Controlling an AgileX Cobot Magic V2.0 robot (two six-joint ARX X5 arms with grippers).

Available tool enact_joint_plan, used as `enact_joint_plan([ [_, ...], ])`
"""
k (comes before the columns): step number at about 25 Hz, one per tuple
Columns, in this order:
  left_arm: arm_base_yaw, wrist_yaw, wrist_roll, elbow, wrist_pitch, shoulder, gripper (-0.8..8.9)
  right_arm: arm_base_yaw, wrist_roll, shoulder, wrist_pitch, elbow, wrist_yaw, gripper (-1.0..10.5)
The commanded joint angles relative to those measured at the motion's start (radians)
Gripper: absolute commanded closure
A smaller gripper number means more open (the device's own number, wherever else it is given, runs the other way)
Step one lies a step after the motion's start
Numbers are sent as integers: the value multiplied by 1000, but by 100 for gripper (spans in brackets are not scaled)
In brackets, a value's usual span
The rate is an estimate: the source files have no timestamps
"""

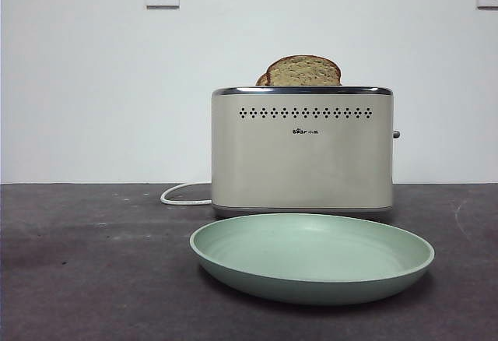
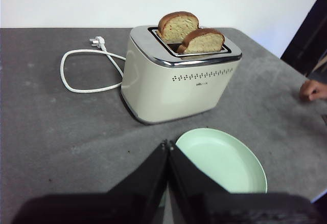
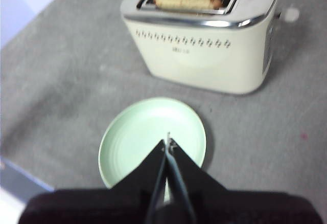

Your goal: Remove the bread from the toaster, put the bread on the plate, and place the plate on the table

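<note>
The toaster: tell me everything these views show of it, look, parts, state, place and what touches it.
The toaster is a boxy cream two-slot unit with a chrome top rim, a row of small black dots above a small logo, and a lever knob at one end. It stands upright on the table, just behind the plate without touching it. A slice of bread stands in the slot nearer the plate and a second slice in the farther slot. Its white cord lies looped on the table, unplugged. Neither gripper touches it.
</note>
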Motion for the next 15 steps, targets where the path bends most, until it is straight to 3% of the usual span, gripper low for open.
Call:
enact_joint_plan([
  [1, -1, 29, 55, 29, -34, 11, 821, 3, -55, 21, -65, 21, -2, 958],
  [6, -1, 97, 71, 47, -68, 16, 821, 3, -108, 37, -135, 24, -31, 958],
  [9, -1, 98, 71, 47, -75, 16, 822, 3, -121, 37, -138, 24, -73, 958],
  [15, -1, 98, 70, 47, -74, 16, 822, 3, -120, 37, -138, 24, -74, 957],
])
